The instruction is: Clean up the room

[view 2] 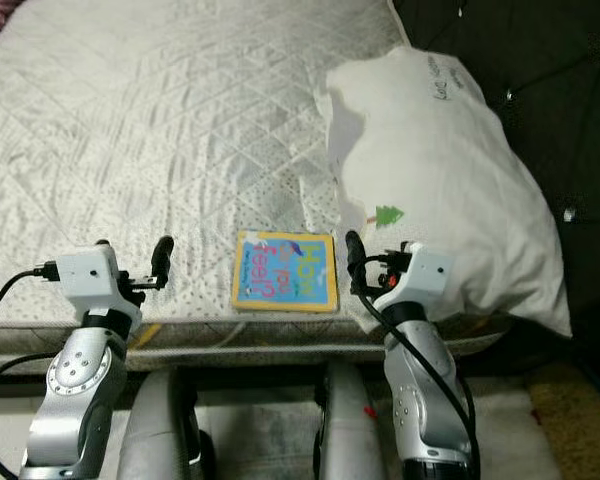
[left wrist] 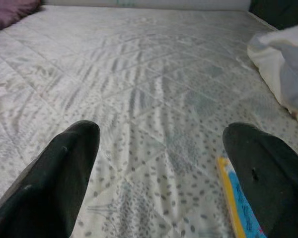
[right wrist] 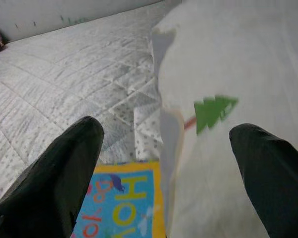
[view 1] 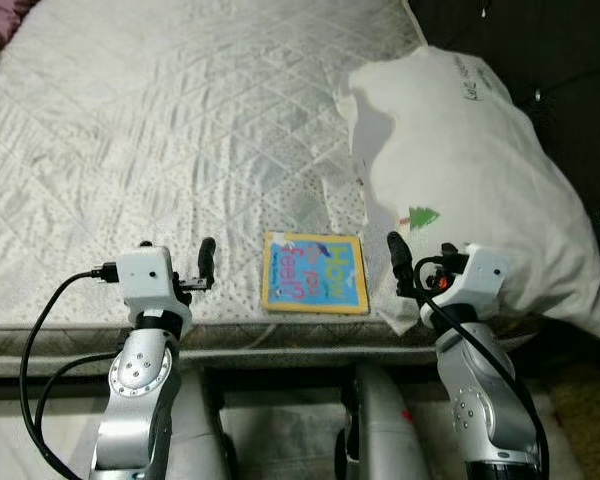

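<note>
Hovering side by side at the near edge of the mattress (view 1: 180, 130), both grippers are pointing out over the quilted white cover. The left gripper (left wrist: 161, 163) is sitting at about seven o'clock in the head view, its black fingers (left wrist: 64, 173) spread wide with nothing between them — only dotted fabric is showing in the gap. The right gripper (right wrist: 166, 163) is waiting at about five o'clock, jaws equally wide and empty, its far finger hovering above the pillow's lower edge. Between the two, at six o'clock, a yellow-bordered children's book (view 1: 314, 272) with a blue cover is lying flat on the mattress, just inside the edge, apart from both grippers. Farther out, toward two o'clock, a large white pillow (view 1: 460, 160) bearing a small green tree print (view 1: 423, 215) is resting along the mattress's right side, its corner reaching down beside the book.
</note>
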Controlling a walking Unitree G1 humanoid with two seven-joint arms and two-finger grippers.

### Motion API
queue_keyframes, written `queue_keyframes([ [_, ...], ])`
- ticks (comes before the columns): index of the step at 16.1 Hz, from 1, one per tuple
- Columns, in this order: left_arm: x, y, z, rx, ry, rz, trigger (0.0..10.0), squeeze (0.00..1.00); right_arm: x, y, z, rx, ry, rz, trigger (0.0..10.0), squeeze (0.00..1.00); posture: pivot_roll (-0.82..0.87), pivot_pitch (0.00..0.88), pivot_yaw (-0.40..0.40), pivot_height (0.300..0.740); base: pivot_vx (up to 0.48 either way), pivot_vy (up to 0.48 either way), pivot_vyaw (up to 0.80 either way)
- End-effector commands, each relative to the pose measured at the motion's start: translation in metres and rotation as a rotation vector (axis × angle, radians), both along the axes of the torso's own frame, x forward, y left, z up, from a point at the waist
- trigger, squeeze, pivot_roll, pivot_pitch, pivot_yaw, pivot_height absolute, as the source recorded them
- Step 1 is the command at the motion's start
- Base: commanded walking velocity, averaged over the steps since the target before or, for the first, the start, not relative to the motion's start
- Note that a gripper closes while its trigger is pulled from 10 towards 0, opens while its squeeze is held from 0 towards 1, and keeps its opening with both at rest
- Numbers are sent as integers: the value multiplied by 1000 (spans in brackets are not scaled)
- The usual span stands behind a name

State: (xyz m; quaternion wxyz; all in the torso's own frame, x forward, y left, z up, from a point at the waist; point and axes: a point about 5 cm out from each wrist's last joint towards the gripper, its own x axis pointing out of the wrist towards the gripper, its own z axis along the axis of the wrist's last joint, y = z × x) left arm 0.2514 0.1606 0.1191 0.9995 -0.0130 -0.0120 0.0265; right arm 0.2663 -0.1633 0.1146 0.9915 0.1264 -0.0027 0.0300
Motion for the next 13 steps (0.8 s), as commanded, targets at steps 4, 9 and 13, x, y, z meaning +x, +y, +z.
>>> queue_keyframes([
  [4,4,0,-1,4,1,-1,10000,0,2,-4,10,-7,-43,-3,10000,0,-31,130,-27,696,0,0,0],
  [9,5,-2,-2,-2,5,-9,10000,0,1,-10,9,-14,-40,-25,10000,0,-30,133,-25,740,0,0,0],
  [13,1,8,-12,27,59,28,10000,0,-14,-18,0,-34,-2,-45,10000,0,-35,131,-21,740,0,0,0],
])
